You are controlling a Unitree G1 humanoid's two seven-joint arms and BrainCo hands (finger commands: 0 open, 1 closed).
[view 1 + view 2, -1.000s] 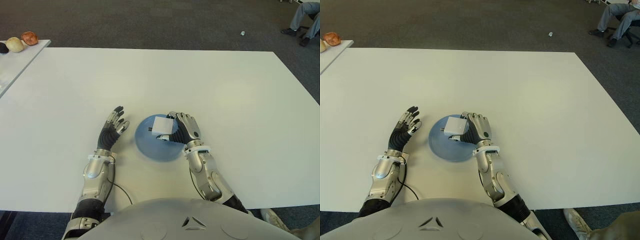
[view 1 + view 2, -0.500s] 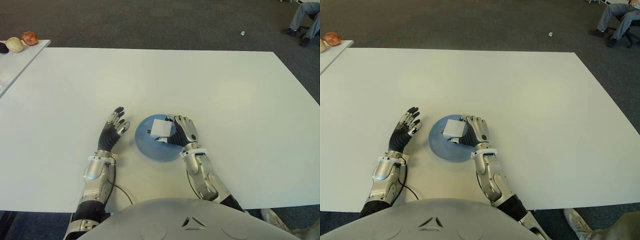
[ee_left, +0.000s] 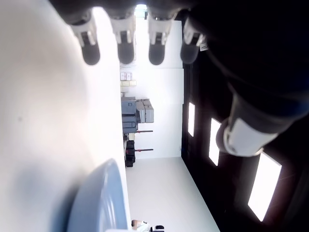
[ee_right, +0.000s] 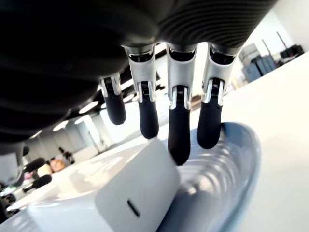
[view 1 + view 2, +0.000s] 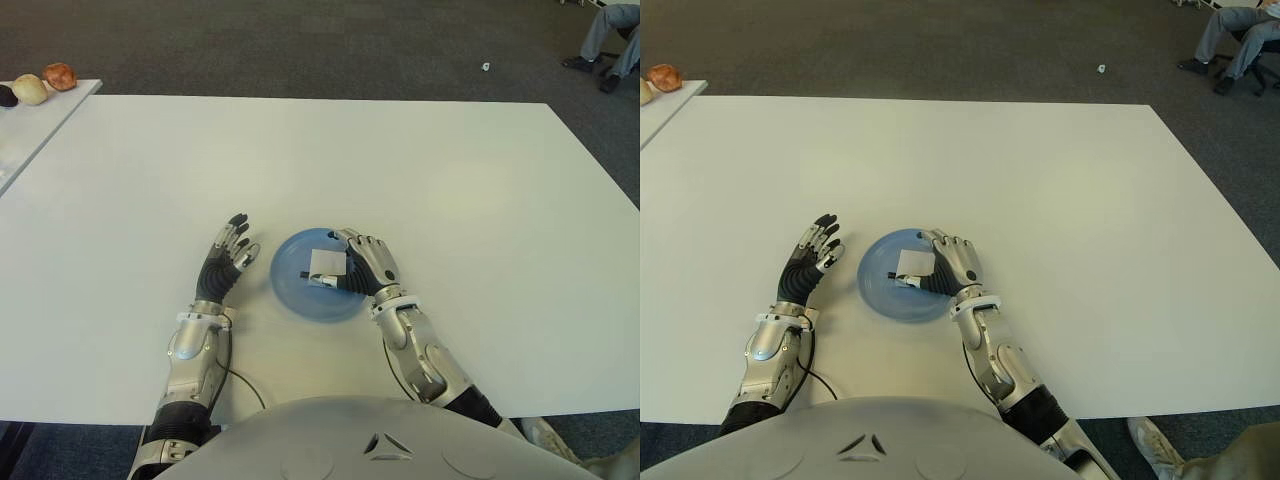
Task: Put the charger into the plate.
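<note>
**Q:** Right hand (image 5: 366, 265) status? Holding the charger or not?

**A:** Doesn't look like a grip to me. The fingers (image 4: 177, 126) are stretched out straight, hanging over the white charger (image 5: 326, 266), maybe brushing its far edge, not curled round it. The charger is lying inside the blue plate (image 5: 290, 290), and the hand sits over the plate's right side.

**Q:** And the left hand (image 5: 227, 258)?

**A:** Idle, just left of the plate, fingers spread, holding nothing. All of it's on the white table (image 5: 450, 200).
</note>
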